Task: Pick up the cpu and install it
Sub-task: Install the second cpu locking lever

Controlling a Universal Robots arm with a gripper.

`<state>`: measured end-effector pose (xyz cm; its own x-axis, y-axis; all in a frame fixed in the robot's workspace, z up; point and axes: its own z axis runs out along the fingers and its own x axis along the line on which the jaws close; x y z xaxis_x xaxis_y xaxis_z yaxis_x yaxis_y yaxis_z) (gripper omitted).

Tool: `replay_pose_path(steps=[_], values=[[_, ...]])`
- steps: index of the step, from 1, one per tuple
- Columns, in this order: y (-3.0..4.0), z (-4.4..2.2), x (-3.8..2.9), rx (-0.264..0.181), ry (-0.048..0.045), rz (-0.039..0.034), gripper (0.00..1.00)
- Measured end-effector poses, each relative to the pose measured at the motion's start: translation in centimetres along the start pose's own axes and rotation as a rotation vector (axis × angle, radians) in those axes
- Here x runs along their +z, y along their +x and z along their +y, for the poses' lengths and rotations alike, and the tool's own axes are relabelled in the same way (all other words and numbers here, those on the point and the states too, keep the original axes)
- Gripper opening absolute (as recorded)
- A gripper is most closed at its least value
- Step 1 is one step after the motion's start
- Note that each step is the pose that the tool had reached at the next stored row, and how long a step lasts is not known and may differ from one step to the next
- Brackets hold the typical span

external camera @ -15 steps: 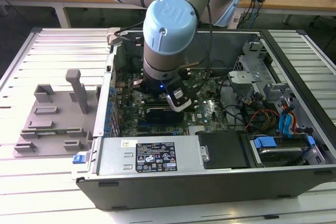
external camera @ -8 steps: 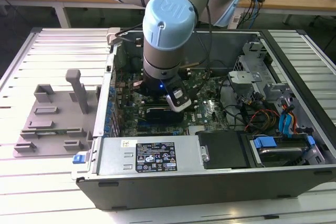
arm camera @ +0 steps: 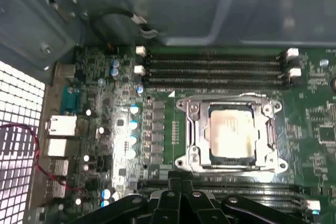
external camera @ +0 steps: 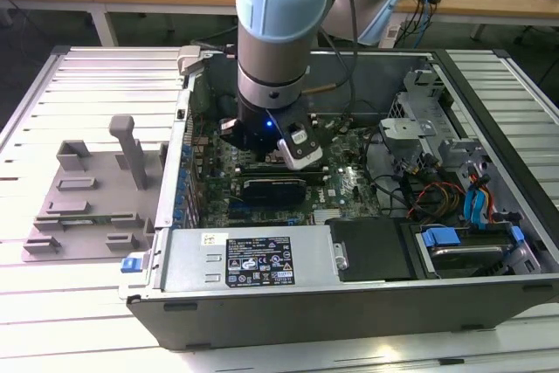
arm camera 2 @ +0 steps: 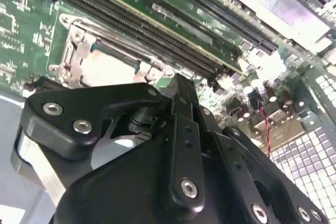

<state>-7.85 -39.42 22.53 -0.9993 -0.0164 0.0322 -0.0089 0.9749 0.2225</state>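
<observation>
The cpu [arm camera: 231, 134], a flat square chip with a shiny pale metal top, lies in the motherboard socket inside its metal frame [arm camera: 191, 129]. In the second wrist view the cpu [arm camera 2: 107, 69] shows as a bright square within the same frame. My gripper [arm camera: 181, 183] hangs just above the board beside the socket, a little apart from the chip. Its black fingers [arm camera 2: 178, 93] are shut together with nothing between them. In the exterior view the arm's wrist [external camera: 266, 124] reaches down into the open computer case over the motherboard.
Memory slots [arm camera: 215, 66] run along both sides of the socket. The case wall [arm camera: 157, 3] rises close behind them. A grey fixture tray [external camera: 87, 207] sits outside the case at the exterior view's left. The power supply [external camera: 253, 259] and drive bay [external camera: 463, 242] line the near side.
</observation>
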Motion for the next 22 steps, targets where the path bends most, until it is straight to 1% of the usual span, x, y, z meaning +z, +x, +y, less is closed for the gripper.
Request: replay_pose_path(steps=[2,3,4,7,8,9,10,11,12,13,14,15,16,17,19,21,22], values=[[-0.21,0.36,0.08,0.002,0.0029,-0.0004,0.11],[-0.82,0.68,0.14,0.003,0.0045,-0.0007,0.11],[-1.35,0.8,0.15,0.004,0.0052,-0.0007,0.11],[-2.57,1.01,0.17,0.004,0.0102,-0.0007,0.11],[-2.85,1.29,0.23,0.004,0.0127,-0.0005,0.11],[-3.03,2.51,0.52,0.004,0.0147,-0.0005,0.11],[-3.06,3.78,0.82,0.005,0.0173,-0.0006,0.11],[-3.16,4.56,1.0,0.005,0.0296,-0.0006,0.11],[-3.52,4.7,1.02,0.006,0.0507,-0.0004,0.11],[-3.81,4.73,1.02,0.007,0.0678,0.0008,0.11],[-3.97,4.74,1.0,0.008,0.0826,0.0021,0.11],[-4.18,4.77,0.95,0.009,0.105,0.0041,0.11],[-4.35,4.86,0.83,0.01,0.1224,0.0052,0.11],[-4.42,5.02,0.42,0.011,0.1298,0.0056,0.11],[-4.46,5.22,-0.38,0.011,0.1301,0.0056,0.11],[-4.43,5.47,-1.46,0.011,0.1299,0.0054,0.11],[-4.41,5.65,-2.23,0.011,0.1301,0.0055,0.11]])
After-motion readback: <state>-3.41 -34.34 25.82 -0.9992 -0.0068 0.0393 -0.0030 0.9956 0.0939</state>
